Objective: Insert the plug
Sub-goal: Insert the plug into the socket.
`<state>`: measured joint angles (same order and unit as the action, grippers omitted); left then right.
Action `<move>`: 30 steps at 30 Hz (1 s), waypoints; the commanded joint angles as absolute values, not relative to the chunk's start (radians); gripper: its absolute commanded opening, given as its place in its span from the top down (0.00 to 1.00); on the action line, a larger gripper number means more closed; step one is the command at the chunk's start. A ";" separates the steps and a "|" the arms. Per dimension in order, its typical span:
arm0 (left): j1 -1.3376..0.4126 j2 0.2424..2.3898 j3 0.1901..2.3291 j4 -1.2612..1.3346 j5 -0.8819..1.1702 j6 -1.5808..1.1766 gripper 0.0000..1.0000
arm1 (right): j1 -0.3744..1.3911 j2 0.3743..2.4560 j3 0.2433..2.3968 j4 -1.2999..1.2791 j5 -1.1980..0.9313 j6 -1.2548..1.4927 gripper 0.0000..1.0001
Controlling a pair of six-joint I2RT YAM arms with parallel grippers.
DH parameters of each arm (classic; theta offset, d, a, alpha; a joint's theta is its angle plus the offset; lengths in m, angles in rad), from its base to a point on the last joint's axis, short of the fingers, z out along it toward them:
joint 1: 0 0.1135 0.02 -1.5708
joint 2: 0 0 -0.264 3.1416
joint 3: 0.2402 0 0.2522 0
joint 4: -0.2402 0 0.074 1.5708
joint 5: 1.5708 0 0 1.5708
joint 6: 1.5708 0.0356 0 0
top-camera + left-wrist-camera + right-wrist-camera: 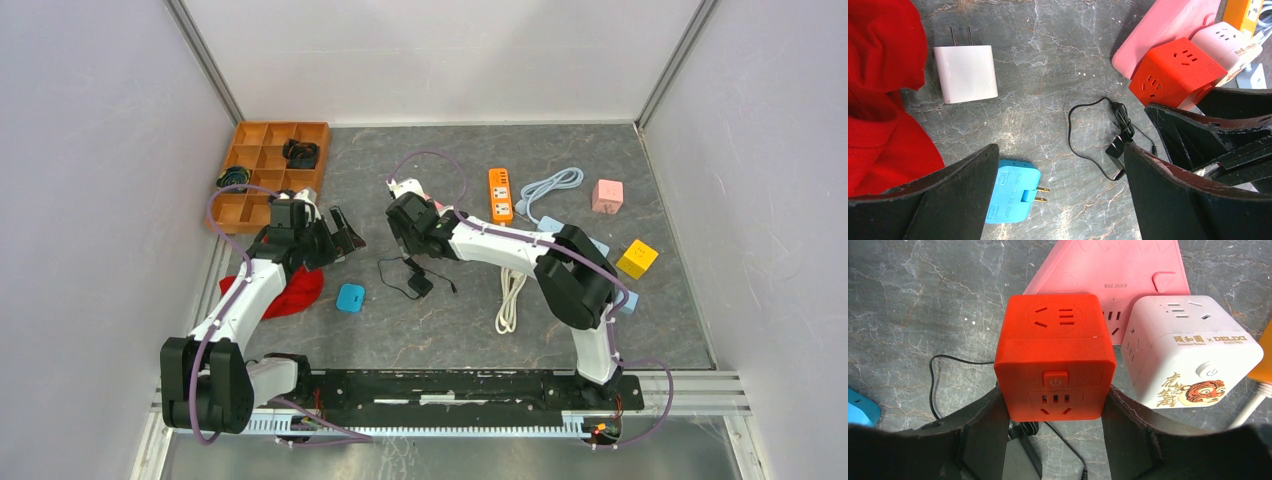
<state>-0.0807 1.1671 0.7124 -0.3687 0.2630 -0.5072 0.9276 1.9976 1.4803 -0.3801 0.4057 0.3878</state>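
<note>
Top view: the left claw (345, 236) hovers over the worktop (460, 330), near the blue plug (351, 298). The right claw (404, 208) works mid-worktop.

Left wrist view: jaws wide apart and empty. The blue plug lies flat, prongs toward the black adapter (1115, 150).

Right wrist view: jaws clamped on the red socket cube (1055, 357).

Step in hand: probably plug pick-up. Next move: lower, straddle the plug body, close.

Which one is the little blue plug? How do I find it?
Look for the big red cloth on the left of the table. The blue plug lies flat just right of it. It is small, rounded and bright blue with two gold prongs; the white charger nearby has dark prongs.
</note>
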 commanded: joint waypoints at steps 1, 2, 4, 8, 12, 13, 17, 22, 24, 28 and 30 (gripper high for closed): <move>-0.083 1.155 0.726 -0.371 0.249 -0.451 0.00 | 0.934 1.936 1.477 -0.495 0.449 0.376 0.72; -0.083 1.157 0.728 -0.371 0.249 -0.452 0.00 | 0.935 1.926 1.472 -0.492 0.448 0.376 0.72; -0.083 1.159 0.730 -0.372 0.245 -0.454 0.00 | 0.934 1.912 1.463 -0.478 0.444 0.374 0.70; -0.083 1.160 0.729 -0.371 0.247 -0.454 0.00 | 0.934 1.928 1.485 -0.481 0.438 0.367 0.56; -0.083 1.166 0.731 -0.371 0.248 -0.454 0.00 | 0.934 1.943 1.489 -0.476 0.433 0.368 0.55; -0.084 1.167 0.731 -0.372 0.248 -0.453 0.00 | 0.934 1.942 1.489 -0.475 0.436 0.369 0.54; -0.083 1.163 0.730 -0.373 0.247 -0.450 0.00 | 0.934 1.923 1.493 -0.460 0.450 0.362 0.44; -0.083 1.155 0.728 -0.374 0.236 -0.448 0.00 | 0.934 1.923 1.512 -0.440 0.468 0.326 0.43; -0.083 1.156 0.728 -0.379 0.235 -0.448 0.00 | 0.933 1.935 1.531 -0.450 0.477 0.321 0.41; -0.083 1.155 0.728 -0.382 0.230 -0.448 0.00 | 0.934 1.940 1.535 -0.428 0.461 0.305 0.33; -0.083 1.159 0.730 -0.379 0.228 -0.448 0.00 | 0.934 1.945 1.542 -0.426 0.458 0.289 0.31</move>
<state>-0.0807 1.1671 0.7128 -0.3737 0.2405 -0.5072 0.9295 1.9659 1.4826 -0.4553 0.4156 0.3401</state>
